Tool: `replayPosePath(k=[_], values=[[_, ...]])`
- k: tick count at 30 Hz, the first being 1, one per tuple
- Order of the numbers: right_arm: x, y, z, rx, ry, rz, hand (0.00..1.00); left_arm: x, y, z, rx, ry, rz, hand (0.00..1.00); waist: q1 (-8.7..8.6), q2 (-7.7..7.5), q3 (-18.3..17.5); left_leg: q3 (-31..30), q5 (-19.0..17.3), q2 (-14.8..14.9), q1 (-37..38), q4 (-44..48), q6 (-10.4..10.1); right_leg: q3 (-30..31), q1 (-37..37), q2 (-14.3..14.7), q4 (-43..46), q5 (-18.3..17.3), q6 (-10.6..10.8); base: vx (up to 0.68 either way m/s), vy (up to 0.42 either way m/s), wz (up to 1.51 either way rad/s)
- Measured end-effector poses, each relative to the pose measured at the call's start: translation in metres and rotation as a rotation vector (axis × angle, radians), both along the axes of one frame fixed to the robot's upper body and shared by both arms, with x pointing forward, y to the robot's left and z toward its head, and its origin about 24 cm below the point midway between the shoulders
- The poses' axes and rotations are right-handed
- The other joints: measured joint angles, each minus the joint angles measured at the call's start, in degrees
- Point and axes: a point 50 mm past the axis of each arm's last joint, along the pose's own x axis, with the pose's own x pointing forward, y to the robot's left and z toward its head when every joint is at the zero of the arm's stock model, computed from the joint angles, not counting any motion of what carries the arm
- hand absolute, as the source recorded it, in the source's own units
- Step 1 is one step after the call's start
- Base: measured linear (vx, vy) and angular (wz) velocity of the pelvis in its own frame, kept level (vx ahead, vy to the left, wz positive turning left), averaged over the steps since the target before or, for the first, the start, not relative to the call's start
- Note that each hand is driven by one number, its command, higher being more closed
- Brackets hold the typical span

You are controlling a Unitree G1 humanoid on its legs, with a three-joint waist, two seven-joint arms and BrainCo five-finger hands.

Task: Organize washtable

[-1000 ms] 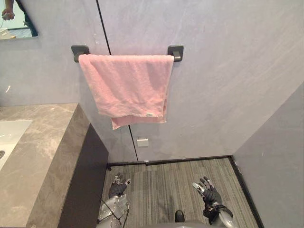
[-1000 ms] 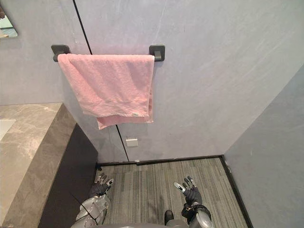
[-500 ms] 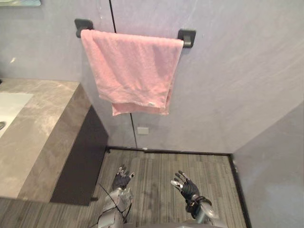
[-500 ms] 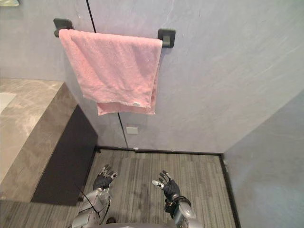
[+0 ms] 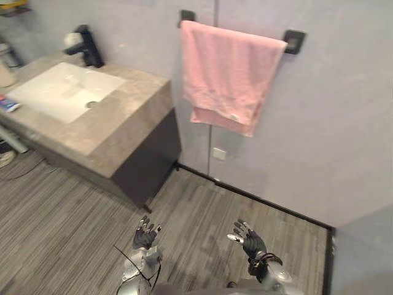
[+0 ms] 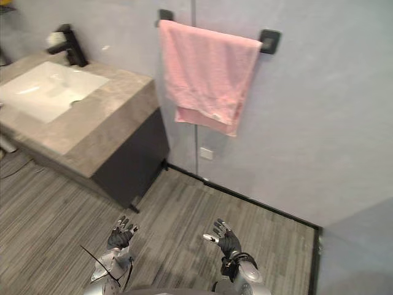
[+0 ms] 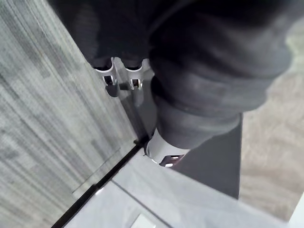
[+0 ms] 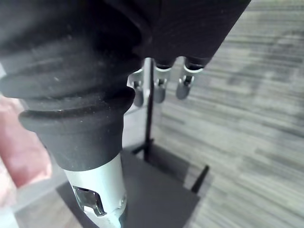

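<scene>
Washtable: grey stone top on dark cabinet, set against wall; pink towel draped over wall rail past washtable's right end, apart from it; white basin sunk in top, toward its left end; black faucet at rear edge, behind basin; small blue-red item, possibly tube, lying by top's left edge beside basin; left hand and right hand low over floor, fingers spread wide, holding nothing, well apart from washtable.
</scene>
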Motion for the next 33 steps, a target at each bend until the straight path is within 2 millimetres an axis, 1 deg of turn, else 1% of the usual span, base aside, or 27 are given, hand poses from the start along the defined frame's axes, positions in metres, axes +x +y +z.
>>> replayPosePath(k=[1, 2, 3, 4, 5, 6, 7, 8, 9, 10, 11, 12, 13, 14, 15, 16, 17, 18, 19, 20, 23, 24, 25, 26, 27, 30, 33], values=[[0.003, -0.008, -0.001, -0.019, 0.003, -0.015, 0.0, 0.006, -0.004, 0.002, -0.005, -0.013, -0.011, 0.0, -0.52, 0.78, 0.3, 2.2, 0.4, -1.2, -0.7, -2.1, 0.0, -1.1, -1.6, -0.7, 3.6, -0.2, -0.5, -0.11, 0.167, 1.41], [0.003, -0.011, -0.002, -0.024, 0.011, -0.021, 0.0, 0.012, -0.006, 0.005, -0.001, -0.032, -0.016, 0.0, -0.71, 1.35, 0.2, 3.7, 0.8, -1.5, -0.9, -4.2, 0.8, 0.8, -5.2, -0.4, 7.0, -1.3, -1.1, -0.21, 0.105, 1.44], [0.004, -0.007, -0.004, -0.014, 0.02, -0.021, 0.0, 0.01, -0.002, 0.003, 0.01, -0.021, 0.005, 0.0, -1.95, 0.44, -1.9, -1.6, 0.6, -3.8, 2.7, -14.6, 1.8, 5.3, -5.8, 4.1, -1.1, -0.9, -1.8, -0.2, 0.036, 1.83], [0.006, -0.004, -0.002, -0.005, -0.001, -0.034, 0.0, 0.016, -0.001, 0.003, 0.013, -0.028, 0.013, 0.0, -3.77, 0.55, -1.3, 1.5, -3.0, -2.3, 3.2, -7.4, 1.6, 5.0, -4.3, 4.3, -5.2, 5.8, -1.7, -0.17, -0.023, 1.67], [0.01, -0.01, -0.001, -0.019, -0.011, -0.049, 0.0, 0.015, -0.005, 0.0, 0.008, -0.009, -0.008, 0.0, -3.24, 2.02, -1.2, 3.3, -3.8, -0.1, 4.3, -6.0, 0.1, 2.8, -4.0, 4.2, -4.4, 6.5, -2.2, -0.04, 0.113, 1.63], [0.012, -0.02, -0.002, -0.03, -0.006, -0.089, 0.0, 0.014, -0.014, -0.004, -0.002, 0.007, -0.052, 0.0, -3.97, 2.75, -1.4, 6.4, -2.2, -0.1, 7.6, -10.2, -2.7, 0.8, -4.3, 1.9, -2.2, 6.5, -2.2, -0.07, 0.259, 1.32], [0.012, -0.028, -0.004, -0.04, 0.003, -0.116, 0.0, 0.015, -0.019, -0.005, -0.004, 0.011, -0.074, 0.0, -4.81, 2.62, -1.4, 7.3, -0.4, -2.4, 9.5, -16.0, -5.6, -1.2, -4.1, -0.6, -0.8, 6.7, -2.0, -0.1, 0.373, 1.82], [0.01, -0.035, -0.004, -0.054, 0.01, -0.134, 0.0, 0.016, -0.02, -0.004, -0.002, 0.007, -0.08, 0.0, -5.54, 2.78, -1.8, 8.8, 0.2, -4.5, 10.7, -21.7, -6.3, -2.4, -3.7, -2.8, -0.4, 7.4, -1.0, -0.13, 0.314, 1.61], [0.009, -0.037, -0.005, -0.056, 0.013, -0.139, 0.0, 0.015, -0.018, -0.004, 0.003, 0.006, -0.071, 0.0, -6.01, 2.81, -2.0, 9.1, 0.1, -5.4, 11.3, -24.1, -6.1, -2.3, -3.6, -3.6, -0.7, 7.7, -0.5, -0.13, 0.327, 1.31], [0.009, -0.035, -0.007, -0.053, 0.022, -0.138, 0.0, 0.006, -0.008, -0.008, 0.028, 0.031, -0.055, 0.0, -5.77, 1.98, -2.0, 8.9, 1.5, -7.7, 12.3, -26.9, -4.8, -1.9, -2.6, -4.8, -2.4, 8.8, 0.7, -0.11, 0.282, 0.6], [0.011, -0.027, -0.007, -0.046, 0.021, -0.103, 0.0, -0.012, 0.006, -0.016, 0.055, 0.087, -0.016, 0.0, -5.31, 1.23, -2.2, 9.0, 2.4, -8.8, 13.7, -28.9, -4.4, -1.6, -1.1, -5.1, -4.9, 11.3, 1.9, -0.11, 0.245, 0.22], [0.012, -0.023, -0.006, -0.044, 0.018, -0.089, 0.0, -0.02, 0.013, -0.019, 0.074, 0.115, 0.001, 0.0, -4.83, 1.55, -2.0, 9.2, 2.7, -9.3, 14.0, -29.6, -4.2, -1.1, -0.7, -5.1, -6.0, 12.5, 2.5, -0.14, 0.185, -0.07], [0.011, -0.019, -0.008, -0.045, 0.024, -0.07, 0.0, -0.032, 0.025, -0.022, 0.107, 0.155, 0.031, 0.0, -4.59, 1.14, -2.0, 9.2, 3.3, -10.0, 14.4, -30.9, -3.4, -0.3, 0.4, -5.1, -8.4, 14.9, 3.1, -0.16, 0.149, 0.06], [0.01, -0.018, -0.009, -0.042, 0.03, -0.071, 0.0, -0.04, 0.034, -0.023, 0.132, 0.179, 0.058, 0.0, -4.6, 0.99, -1.8, 8.5, 4.2, -10.7, 14.4, -32.4, -2.8, -0.2, 1.1, -5.2, -10.4, 16.8, 3.5, -0.17, 0.125, 0.16], [0.009, -0.017, -0.009, -0.04, 0.032, -0.073, 0.0, -0.043, 0.037, -0.023, 0.14, 0.187, 0.064, 0.0, -4.6, 0.89, -1.6, 7.6, 4.9, -11.1, 14.4, -33.4, -2.6, 0.6, 1.1, -5.2, -10.7, 17.4, 3.5, -0.15, 0.08, 0.47], [0.008, -0.017, -0.01, -0.038, 0.036, -0.073, 0.0, -0.046, 0.039, -0.025, 0.146, 0.199, 0.062, 0.0, -4.84, 0.39, -1.4, 5.4, 5.8, -11.4, 14.0, -34.7, -1.9, 4.0, 1.2, -5.0, -10.5, 18.2, 2.8, -0.14, 0.105, 0.86], [0.002, -0.018, -0.012, -0.04, 0.052, -0.078, 0.0, -0.044, 0.037, -0.026, 0.144, 0.204, 0.051, 0.0, -5.37, 0.72, -1.1, 2.3, 6.3, -11.7, 12.8, -34.8, -1.9, 8.7, 1.1, -4.5, -9.6, 18.3, 2.7, -0.11, 0.107, 1.03], [0.0, -0.018, -0.013, -0.04, 0.058, -0.079, 0.0, -0.043, 0.037, -0.026, 0.147, 0.2, 0.049, 0.0, -5.37, 0.48, -1.1, 0.9, 6.8, -11.6, 12.2, -34.8, -1.6, 11.3, 1.1, -4.2, -9.2, 18.2, 2.7, -0.06, 0.088, 1.09], [-0.002, -0.018, -0.014, -0.039, 0.063, -0.08, 0.0, -0.041, 0.037, -0.025, 0.152, 0.195, 0.044, 0.0, -5.32, 0.18, -1.1, -1.3, 7.5, -11.4, 11.3, -34.9, -1.6, 13.7, 1.2, -3.8, -8.8, 17.9, 3.1, 0.0, -0.002, 1.19], [-0.001, -0.018, -0.013, -0.039, 0.061, -0.079, 0.0, -0.035, 0.035, -0.023, 0.151, 0.179, 0.038, 0.0, -5.37, -0.61, -1.2, -4.2, 9.4, -11.2, 10.0, -35.5, -1.8, 15.4, 1.5, -3.4, -8.6, 16.1, 2.9, 0.01, -0.031, 1.1], [0.004, -0.017, -0.012, -0.056, 0.049, -0.059, 0.0, -0.029, 0.037, -0.02, 0.159, 0.162, 0.035, 0.0, -4.74, -2.03, -1.3, -6.2, 12.5, -11.3, 9.3, -38.1, -2.9, 15.5, 1.4, -3.5, -9.0, 11.9, 2.8, -0.02, -0.102, 0.57], [0.009, -0.017, -0.01, -0.076, 0.035, -0.041, 0.0, -0.027, 0.035, -0.02, 0.161, 0.159, 0.029, 0.0, -4.75, -2.84, -1.4, -6.7, 13.5, -11.1, 8.4, -38.1, -3.6, 15.7, 1.1, -3.4, -9.4, 10.1, 4.5, -0.04, -0.163, 0.1], [0.011, -0.018, -0.009, -0.089, 0.031, -0.035, 0.0, -0.027, 0.033, -0.02, 0.156, 0.157, 0.027, 0.0, -4.77, -2.84, -1.2, -6.7, 13.8, -11.0, 8.3, -38.1, -3.8, 15.8, 1.0, -3.4, -9.5, 9.4, 5.3, -0.08, -0.209, -0.03], [0.01, -0.021, -0.009, -0.112, 0.031, -0.026, 0.0, -0.024, 0.026, -0.021, 0.137, 0.152, 0.021, 0.0, -4.78, -2.58, -0.7, -6.7, 14.2, -10.8, 8.4, -38.5, -4.4, 16.0, 1.1, -3.3, -9.5, 8.1, 7.1, -0.14, -0.206, -0.02], [0.008, -0.025, -0.01, -0.126, 0.038, -0.025, 0.0, -0.02, 0.016, -0.021, 0.11, 0.142, 0.012, 0.0, -4.89, -1.81, -0.1, -6.7, 14.7, -10.1, 8.5, -38.5, -4.6, 15.7, 1.3, -2.6, -9.2, 7.9, 7.2, -0.12, -0.156, 0.05], [-0.004, -0.032, -0.015, -0.159, 0.072, -0.026, 0.0, -0.017, -0.004, -0.022, 0.067, 0.131, -0.028, 0.0, -5.27, -1.27, 0.1, -6.7, 14.9, -8.8, 8.6, -38.5, -4.8, 15.0, 1.6, -1.6, -8.5, 6.7, 7.0, -0.12, -0.092, 0.09], [-0.01, -0.033, -0.018, -0.172, 0.092, -0.031, 0.0, -0.014, -0.009, -0.021, 0.06, 0.123, -0.045, 0.0, -5.25, -2.15, 0.1, -6.7, 15.1, -8.1, 8.3, -38.5, -5.2, 15.2, 1.4, -0.9, -8.3, 6.3, 7.5, -0.1, -0.041, 0.04]])
